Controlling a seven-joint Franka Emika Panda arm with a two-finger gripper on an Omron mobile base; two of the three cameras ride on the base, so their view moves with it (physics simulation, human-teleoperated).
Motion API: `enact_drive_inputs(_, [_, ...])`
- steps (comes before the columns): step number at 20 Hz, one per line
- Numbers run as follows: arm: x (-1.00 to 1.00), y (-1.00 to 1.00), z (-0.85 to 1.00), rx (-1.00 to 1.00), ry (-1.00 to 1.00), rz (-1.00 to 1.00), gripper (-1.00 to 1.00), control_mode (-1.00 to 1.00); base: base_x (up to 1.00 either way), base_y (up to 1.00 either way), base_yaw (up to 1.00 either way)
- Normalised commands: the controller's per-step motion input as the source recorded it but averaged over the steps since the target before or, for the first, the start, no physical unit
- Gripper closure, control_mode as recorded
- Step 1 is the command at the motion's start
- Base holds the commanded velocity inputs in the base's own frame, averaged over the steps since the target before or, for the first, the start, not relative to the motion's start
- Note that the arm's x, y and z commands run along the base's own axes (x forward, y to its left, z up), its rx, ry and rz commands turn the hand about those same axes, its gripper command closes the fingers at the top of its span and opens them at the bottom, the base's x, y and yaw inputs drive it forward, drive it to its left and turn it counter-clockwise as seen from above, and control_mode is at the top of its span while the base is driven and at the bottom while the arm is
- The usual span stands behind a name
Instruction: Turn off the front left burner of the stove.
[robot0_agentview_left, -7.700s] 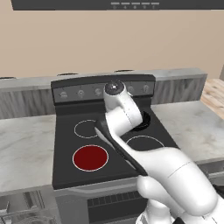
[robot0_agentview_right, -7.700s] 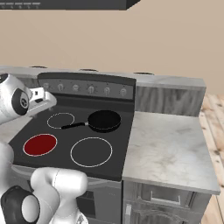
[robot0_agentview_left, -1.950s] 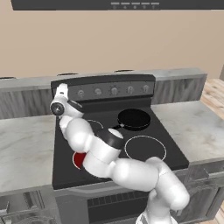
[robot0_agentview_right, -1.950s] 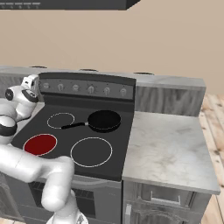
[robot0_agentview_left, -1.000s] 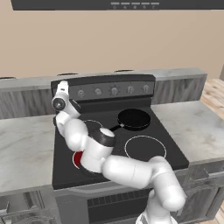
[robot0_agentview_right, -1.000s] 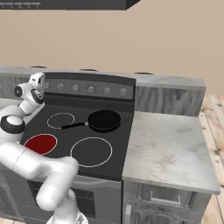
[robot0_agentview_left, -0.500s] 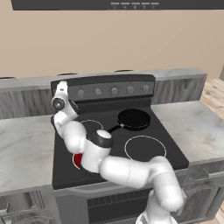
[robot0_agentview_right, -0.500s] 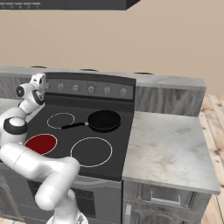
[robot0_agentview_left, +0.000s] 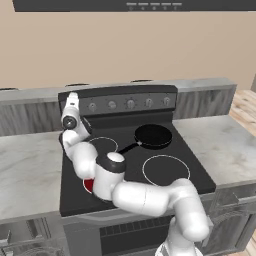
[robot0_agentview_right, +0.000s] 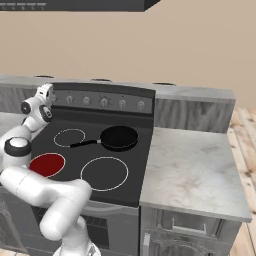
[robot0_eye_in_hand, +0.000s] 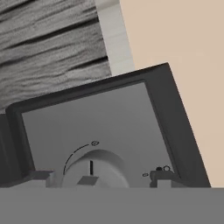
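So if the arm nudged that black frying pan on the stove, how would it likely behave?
The frying pan sits flat on the smooth glass stove, so it would probably slide rather than tip. Its long handle sticks out sideways, so an off-centre push would likely spin it. It looks rigid.

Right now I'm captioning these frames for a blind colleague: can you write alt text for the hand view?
A grey knob with a dark pointer line sits close ahead on the stove's dark back panel, between the gripper's fingertips. Behind the panel are a grey wood-grain surface and a beige wall.
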Motion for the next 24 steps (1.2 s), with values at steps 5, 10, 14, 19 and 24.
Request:
enact_drive_inputs(5, [0.00, 0.08, -0.20, -0.02, 0.02, 0.00, -1.00, -1.00, 0.00, 0.00, 0.00])
enact_drive_inputs(10, [0.02, 0.11, -0.04, 0.00, 0.02, 0.00, 1.00, -1.00, 0.00, 0.00, 0.00])
enact_drive_inputs(14, [0.03, 0.09, 0.00, 0.00, 0.02, -0.02, 1.00, -1.00, 0.00, 0.00, 0.00])
enact_drive_inputs(19, [0.00, 0.01, 0.00, 0.04, 0.01, -0.04, 1.00, -1.00, 0.00, 0.00, 0.00])
enact_drive_inputs(24, [0.00, 0.00, 0.00, 0.17, 0.00, -0.11, 1.00, -1.00, 0.00, 0.00, 0.00])
